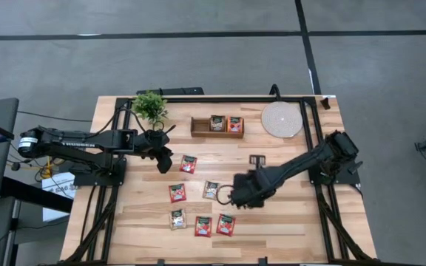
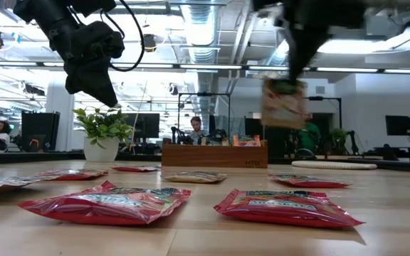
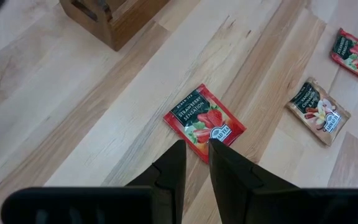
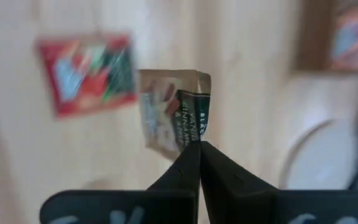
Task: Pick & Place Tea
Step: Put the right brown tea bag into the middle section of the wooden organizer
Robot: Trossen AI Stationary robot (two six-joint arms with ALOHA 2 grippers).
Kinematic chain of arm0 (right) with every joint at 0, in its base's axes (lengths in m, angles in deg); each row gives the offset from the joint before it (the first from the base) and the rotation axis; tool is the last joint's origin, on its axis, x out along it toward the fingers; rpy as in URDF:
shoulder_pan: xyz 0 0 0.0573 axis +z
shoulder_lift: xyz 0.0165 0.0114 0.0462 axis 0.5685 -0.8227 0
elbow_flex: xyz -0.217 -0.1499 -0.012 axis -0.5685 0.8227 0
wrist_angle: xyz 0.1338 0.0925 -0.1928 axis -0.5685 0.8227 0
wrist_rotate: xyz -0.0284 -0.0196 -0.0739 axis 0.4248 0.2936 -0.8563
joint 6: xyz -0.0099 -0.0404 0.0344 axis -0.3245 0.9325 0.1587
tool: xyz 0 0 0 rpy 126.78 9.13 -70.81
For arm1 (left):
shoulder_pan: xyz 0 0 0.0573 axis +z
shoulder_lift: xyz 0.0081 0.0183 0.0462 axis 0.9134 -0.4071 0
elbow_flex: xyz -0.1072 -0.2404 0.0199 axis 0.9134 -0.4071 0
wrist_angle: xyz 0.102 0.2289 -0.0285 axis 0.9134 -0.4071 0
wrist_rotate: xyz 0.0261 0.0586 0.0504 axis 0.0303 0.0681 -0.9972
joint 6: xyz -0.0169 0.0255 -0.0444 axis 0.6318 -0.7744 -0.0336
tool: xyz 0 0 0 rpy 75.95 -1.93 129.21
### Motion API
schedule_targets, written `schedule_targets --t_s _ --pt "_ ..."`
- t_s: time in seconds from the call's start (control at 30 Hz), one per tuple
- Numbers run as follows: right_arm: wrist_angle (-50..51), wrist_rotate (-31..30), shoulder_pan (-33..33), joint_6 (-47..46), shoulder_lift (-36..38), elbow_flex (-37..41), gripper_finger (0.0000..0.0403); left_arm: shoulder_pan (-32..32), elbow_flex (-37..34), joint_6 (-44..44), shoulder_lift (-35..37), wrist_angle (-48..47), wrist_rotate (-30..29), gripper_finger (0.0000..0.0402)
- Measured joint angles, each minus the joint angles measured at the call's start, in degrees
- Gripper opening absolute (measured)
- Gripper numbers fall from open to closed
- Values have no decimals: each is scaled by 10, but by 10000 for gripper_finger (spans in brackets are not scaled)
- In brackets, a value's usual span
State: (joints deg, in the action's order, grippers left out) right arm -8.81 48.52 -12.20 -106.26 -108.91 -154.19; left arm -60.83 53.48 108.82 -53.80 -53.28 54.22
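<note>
Lower centre of the high view: right gripper clamped on a beige tea sachet, lifted off the table, label partly unreadable. Left of centre: left gripper hovering near a red sachet, fingers slightly apart.

On the red sachet lying flat on the table in your left wrist view, the dark green label reads "STRAWBERRY SENSATION". On the beige sachet in your right wrist view, the label's first line reads "BLACK"; you cannot read the lines below with certainty. You cannot read the labels on the other sachets.
</note>
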Motion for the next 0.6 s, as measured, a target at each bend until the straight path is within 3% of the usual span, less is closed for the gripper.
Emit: schedule_targets --t_s 0.3,0.47,0.6 --pt "-57 -91 -122 145 0 -83 0 0 0 0 0 2 0 60" --pt "-147 -89 -195 267 0 -98 0 0 0 0 0 14 0 60" --pt "-190 -48 -256 347 0 -98 0 0 0 0 0 28 0 60"
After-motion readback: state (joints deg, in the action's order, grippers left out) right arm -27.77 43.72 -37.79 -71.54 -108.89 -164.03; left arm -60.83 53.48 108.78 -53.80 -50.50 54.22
